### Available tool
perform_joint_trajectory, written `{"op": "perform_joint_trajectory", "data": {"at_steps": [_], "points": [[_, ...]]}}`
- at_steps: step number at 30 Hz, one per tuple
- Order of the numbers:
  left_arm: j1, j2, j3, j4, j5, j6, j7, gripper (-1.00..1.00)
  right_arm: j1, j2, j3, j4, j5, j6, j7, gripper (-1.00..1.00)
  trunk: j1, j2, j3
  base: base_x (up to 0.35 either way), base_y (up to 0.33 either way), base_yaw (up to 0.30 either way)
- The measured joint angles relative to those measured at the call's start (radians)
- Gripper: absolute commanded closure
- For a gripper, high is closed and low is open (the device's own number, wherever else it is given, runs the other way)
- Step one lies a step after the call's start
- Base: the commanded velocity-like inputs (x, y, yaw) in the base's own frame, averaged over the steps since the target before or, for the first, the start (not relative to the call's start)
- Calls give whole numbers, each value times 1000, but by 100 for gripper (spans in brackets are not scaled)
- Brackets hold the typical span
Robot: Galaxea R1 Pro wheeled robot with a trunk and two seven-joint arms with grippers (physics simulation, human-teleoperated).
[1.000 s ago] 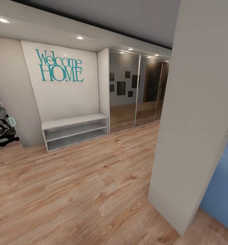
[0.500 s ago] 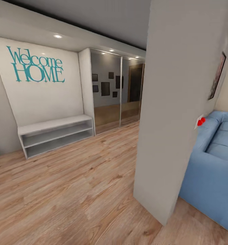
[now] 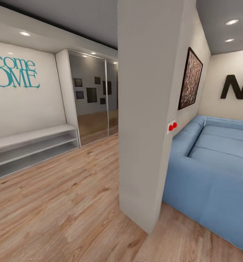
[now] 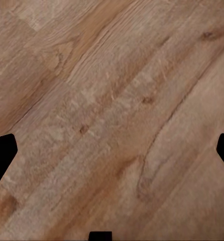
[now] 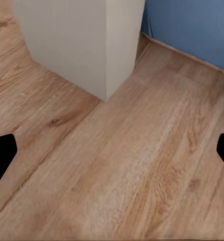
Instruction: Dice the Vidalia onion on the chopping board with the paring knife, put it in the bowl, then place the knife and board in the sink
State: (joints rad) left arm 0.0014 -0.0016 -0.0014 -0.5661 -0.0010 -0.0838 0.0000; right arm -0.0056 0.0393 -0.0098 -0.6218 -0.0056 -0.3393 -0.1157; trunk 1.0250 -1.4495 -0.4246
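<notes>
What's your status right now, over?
Both grippers open, empty, over wood floor. No kitchen things in view. Wall end dead ahead, blue sofa beside it.

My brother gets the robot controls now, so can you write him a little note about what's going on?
Left claw: open, holding nothing, wooden floor under it.
Right claw: open, holding nothing, over floor near the white pillar and blue sofa.
The head view shows a hallway with a bench shelf, mirrored doors and a lounge.
Onion, knife, board, bowl and sink: nothing here tells where they are or what's done.
Next: drive to the kitchen.
</notes>
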Motion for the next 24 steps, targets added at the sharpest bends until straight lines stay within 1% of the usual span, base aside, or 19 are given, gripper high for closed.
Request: {"op": "perform_joint_trajectory", "data": {"at_steps": [11, 24], "points": [[0, 0, 0, 1, 0, 0, 1, -100, 0, 0, 0, 0, -12, 0, -1, -100, 0, 0, 0, -91, -276, -297], [0, 0, 3, 1, 0, 0, 1, -100, 0, -2, 0, 0, -13, 0, -1, -100, 0, 0, 0, -114, -283, -297]]}}
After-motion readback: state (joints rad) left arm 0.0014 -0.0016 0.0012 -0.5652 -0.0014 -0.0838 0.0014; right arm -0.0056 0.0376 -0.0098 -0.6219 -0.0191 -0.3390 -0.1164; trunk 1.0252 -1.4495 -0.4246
